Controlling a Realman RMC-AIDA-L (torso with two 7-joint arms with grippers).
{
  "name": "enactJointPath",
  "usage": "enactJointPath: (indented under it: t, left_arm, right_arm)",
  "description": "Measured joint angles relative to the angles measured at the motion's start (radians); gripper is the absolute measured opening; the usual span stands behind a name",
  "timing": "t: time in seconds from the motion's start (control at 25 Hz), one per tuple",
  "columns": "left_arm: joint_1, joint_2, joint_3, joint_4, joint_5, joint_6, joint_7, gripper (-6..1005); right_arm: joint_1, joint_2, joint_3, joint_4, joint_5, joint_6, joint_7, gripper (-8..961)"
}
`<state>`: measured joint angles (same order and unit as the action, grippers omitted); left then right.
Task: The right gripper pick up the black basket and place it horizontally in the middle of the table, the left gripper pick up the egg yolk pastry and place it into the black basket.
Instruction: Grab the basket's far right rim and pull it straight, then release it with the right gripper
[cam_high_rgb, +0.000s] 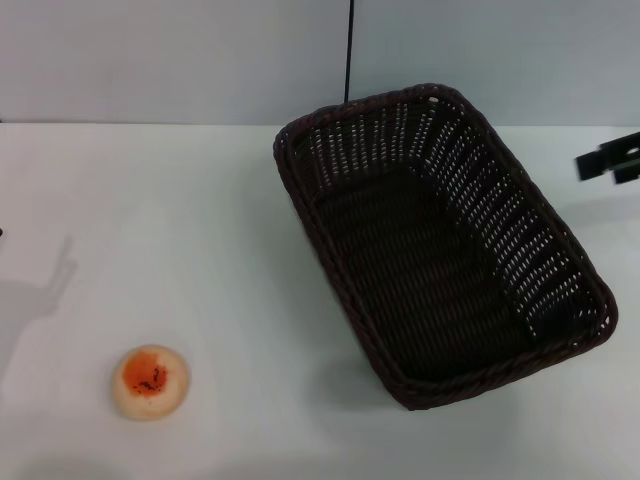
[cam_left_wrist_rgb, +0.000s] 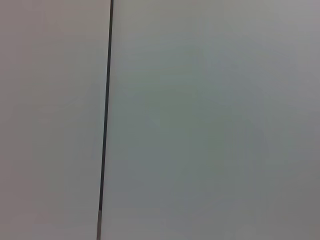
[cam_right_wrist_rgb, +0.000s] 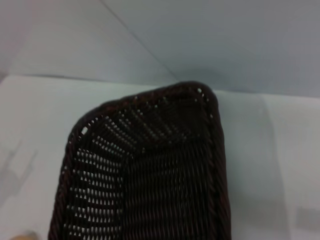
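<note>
Nearest, at the lower left of the head view, the egg yolk pastry (cam_high_rgb: 150, 381) sits alone on the table (cam_high_rgb: 230, 280), orange patch up, with open white surface all round it. Well apart to its right, the black basket (cam_high_rgb: 545, 235) lies empty and skewed on the table, one short end toward the back wall, the other toward the lower right. In the right wrist view its braided rim (cam_right_wrist_rgb: 212, 145) fills the lower frame. At the right edge, beyond the basket's far side, the right gripper (cam_high_rgb: 610, 160) shows only in part, clear of the rim; its fingers are apart. The left gripper is out of sight; its wrist camera sees only wall.
</note>
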<state>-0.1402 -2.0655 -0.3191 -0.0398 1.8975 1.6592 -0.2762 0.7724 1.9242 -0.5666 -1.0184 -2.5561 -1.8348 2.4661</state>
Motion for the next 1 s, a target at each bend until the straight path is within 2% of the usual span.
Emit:
enactJointPath:
  t: [0.04,0.08,0.24,0.48,0.6,0.64,0.68,0.84,1.0]
  left_arm:
    - [0.002,0.000,0.000,0.000,0.000,0.000,-0.002,813]
    - [0.002,0.000,0.000,0.000,0.000,0.000,-0.002,813]
    - [0.004,0.000,0.000,0.000,0.000,0.002,-0.003,813]
    - [0.010,0.001,0.000,0.000,0.000,0.006,-0.007,813]
    - [0.011,0.001,0.000,-0.002,0.000,0.006,-0.005,813]
    - [0.011,0.001,0.000,-0.003,0.000,0.006,-0.001,813]
    - [0.011,0.001,0.000,-0.003,0.000,0.006,-0.001,813]
    - [0.009,0.001,-0.001,0.000,0.000,0.006,-0.001,813]
    - [0.006,0.001,-0.004,0.001,-0.002,0.005,0.000,813]
  right_arm:
    - [0.013,0.000,-0.047,0.046,-0.001,0.043,0.014,679]
    - [0.013,0.000,-0.047,0.046,-0.001,0.043,0.014,678]
    - [0.030,0.004,-0.164,0.110,-0.013,0.144,0.051,672]
    - [0.044,0.022,-0.189,0.166,-0.013,0.221,0.054,663]
    - [0.054,0.038,-0.194,0.198,-0.013,0.261,0.042,658]
    - [0.056,0.051,-0.208,0.209,-0.013,0.285,0.037,657]
    - [0.056,0.051,-0.208,0.209,-0.013,0.285,0.037,655]
    - [0.062,0.075,-0.238,0.228,-0.015,0.347,0.041,649]
    - [0.070,0.078,-0.239,0.255,-0.015,0.372,0.047,644]
